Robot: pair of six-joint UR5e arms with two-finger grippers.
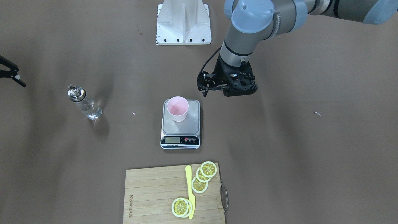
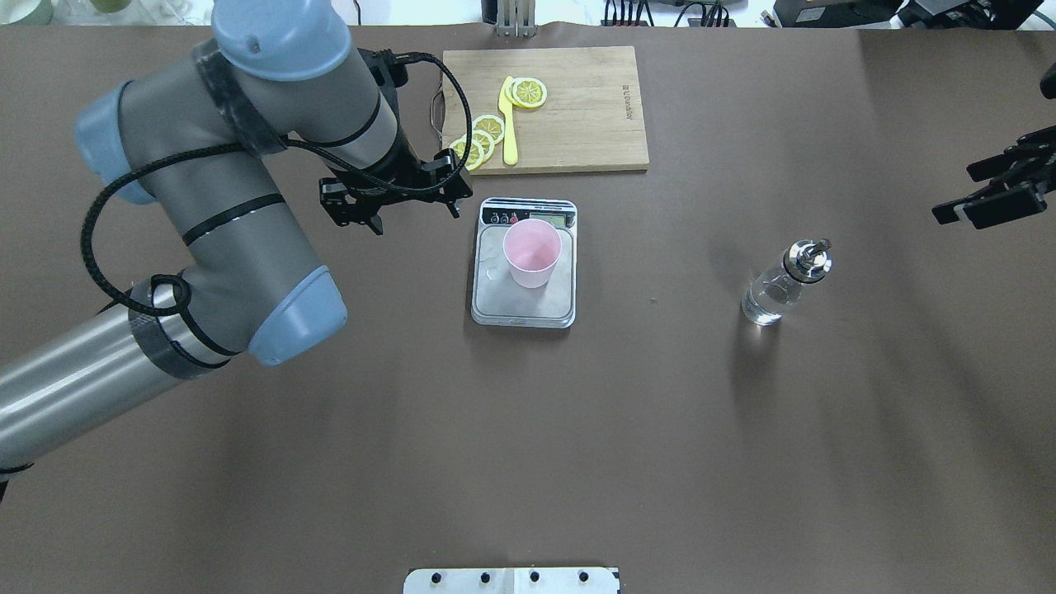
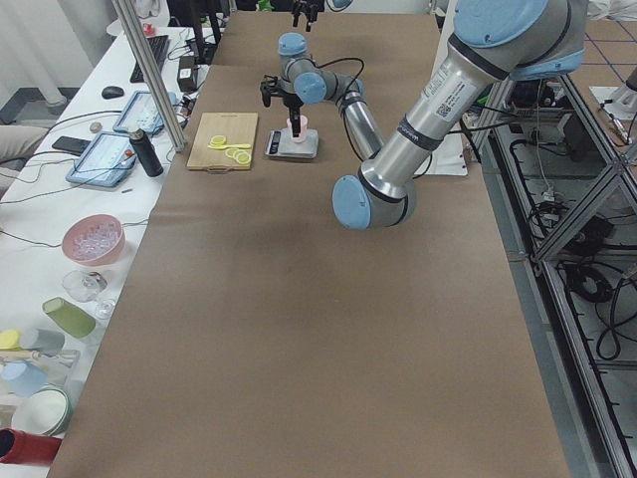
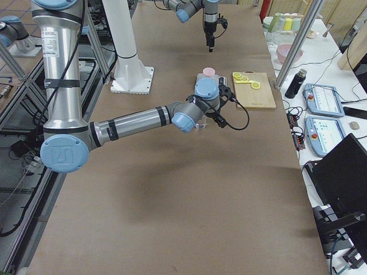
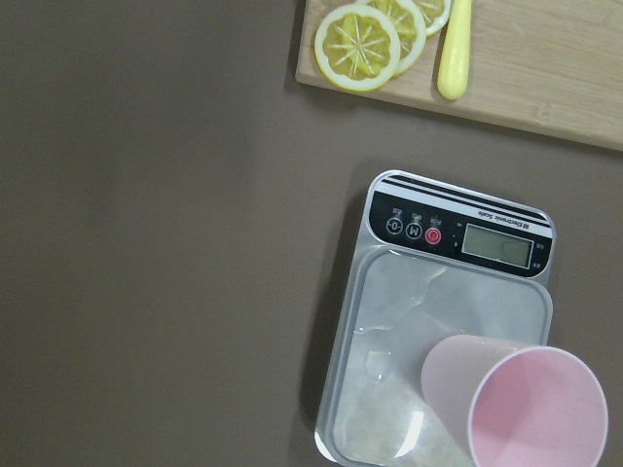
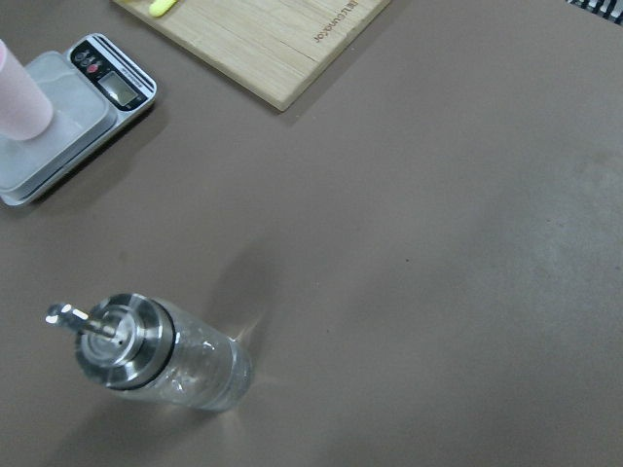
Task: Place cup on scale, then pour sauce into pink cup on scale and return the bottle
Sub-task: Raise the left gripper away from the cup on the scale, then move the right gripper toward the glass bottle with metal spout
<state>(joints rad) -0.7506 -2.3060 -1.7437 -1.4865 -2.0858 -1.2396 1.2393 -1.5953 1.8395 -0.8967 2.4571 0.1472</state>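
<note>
The pale pink cup [image 1: 177, 108] [image 2: 532, 252] [image 5: 526, 409] stands upright on the silver scale [image 1: 191, 123] [image 2: 495, 289] [image 5: 409, 321], towards one side of the platform. My left gripper [image 1: 237, 84] [image 2: 396, 194] hovers beside the scale, clear of the cup; its fingers are open under the wrist. The clear glass bottle [image 1: 87, 105] [image 2: 780, 285] [image 6: 165, 360] with its metal pourer stands alone on the table, clear sauce inside. My right gripper [image 1: 20, 77] [image 2: 957, 195] hangs over the table beyond the bottle, fingers apart, holding nothing.
A wooden cutting board [image 1: 149, 193] [image 2: 586, 107] with lemon slices [image 1: 208, 169] and a yellow knife [image 1: 189, 189] lies just beyond the scale. The white robot base plate [image 1: 183, 28] sits at the near edge. Brown table surface lies between scale and bottle.
</note>
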